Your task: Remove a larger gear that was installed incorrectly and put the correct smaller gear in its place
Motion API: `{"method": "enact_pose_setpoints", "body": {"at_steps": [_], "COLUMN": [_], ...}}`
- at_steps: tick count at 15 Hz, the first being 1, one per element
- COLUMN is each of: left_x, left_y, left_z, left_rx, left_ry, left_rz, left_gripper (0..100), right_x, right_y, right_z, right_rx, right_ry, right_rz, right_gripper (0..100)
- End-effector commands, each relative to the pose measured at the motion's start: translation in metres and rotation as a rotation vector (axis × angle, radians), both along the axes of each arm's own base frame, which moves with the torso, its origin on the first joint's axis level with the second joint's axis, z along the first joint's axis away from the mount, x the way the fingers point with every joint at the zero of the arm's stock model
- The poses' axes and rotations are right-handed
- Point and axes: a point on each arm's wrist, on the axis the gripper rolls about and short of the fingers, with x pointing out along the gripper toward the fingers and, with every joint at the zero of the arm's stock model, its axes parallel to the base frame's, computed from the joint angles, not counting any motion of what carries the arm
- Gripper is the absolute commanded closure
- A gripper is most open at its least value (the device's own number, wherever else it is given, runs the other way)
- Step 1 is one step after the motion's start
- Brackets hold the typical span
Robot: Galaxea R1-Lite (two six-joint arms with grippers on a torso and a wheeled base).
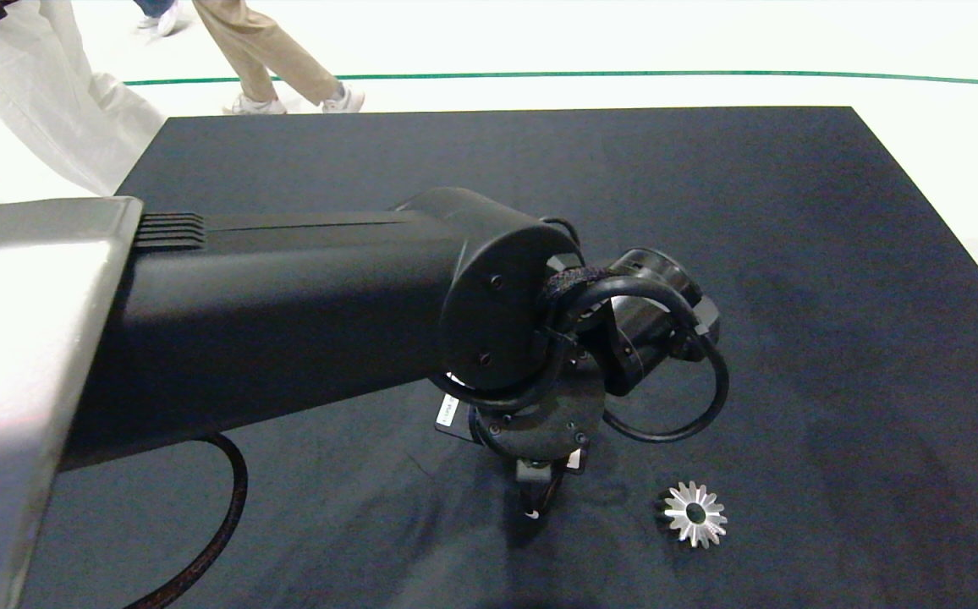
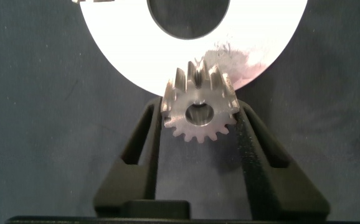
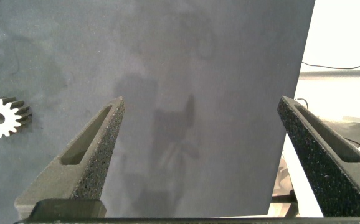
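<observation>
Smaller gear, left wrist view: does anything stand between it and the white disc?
Nothing visible does. The left tool holds the smaller gear right at the rim of the white disc; the larger gear lies well aside.

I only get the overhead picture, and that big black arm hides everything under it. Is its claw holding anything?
Observer: Yes. The left wrist camera shows the left gripper shut on a small gear with blunt teeth.
Operator: What is beneath it?
Observer: A white disc with a round hole, just beyond the gear. I cannot tell whether they touch.
Operator: And the other arm?
Observer: The right gripper hangs open over the dark table near its edge, with a larger gear lying off to one side.
</observation>
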Motion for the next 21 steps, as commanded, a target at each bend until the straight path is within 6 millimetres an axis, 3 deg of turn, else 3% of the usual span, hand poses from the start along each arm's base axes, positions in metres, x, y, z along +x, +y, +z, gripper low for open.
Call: {"method": "enact_pose_setpoints", "body": {"at_steps": [1,4,5,8,12,16,21], "left_x": [-0.001,-0.002,-0.005,-0.015,-0.058,-0.096,-0.107], "left_y": [0.002,0.006,0.015,0.062,0.145,0.219,0.247], "left_z": [0.003,0.008,0.021,0.050,0.104,0.106,0.117], "left_rx": [-0.003,-0.027,-0.066,-0.081,-0.244,-0.313,-0.337], "left_ry": [-0.004,-0.011,-0.025,-0.016,-0.097,-0.149,-0.231], "left_rz": [0.006,0.024,0.049,0.162,0.274,0.413,0.455], "left_gripper": [0,0,0,0,0,0,0], "right_x": [0.000,0.001,0.001,0.002,0.012,0.026,0.034], "right_y": [0.000,0.000,0.000,0.001,0.003,0.005,0.007], "right_z": [0.000,-0.001,-0.001,-0.001,-0.004,-0.010,-0.013], "right_rx": [-0.004,-0.004,-0.004,-0.002,0.000,-0.013,-0.019], "right_ry": [0.005,0.007,0.007,0.007,0.031,0.076,0.098], "right_rz": [-0.002,-0.002,-0.002,-0.001,0.003,-0.009,-0.013], "right_gripper": [0,0,0,0,0,0,0]}}
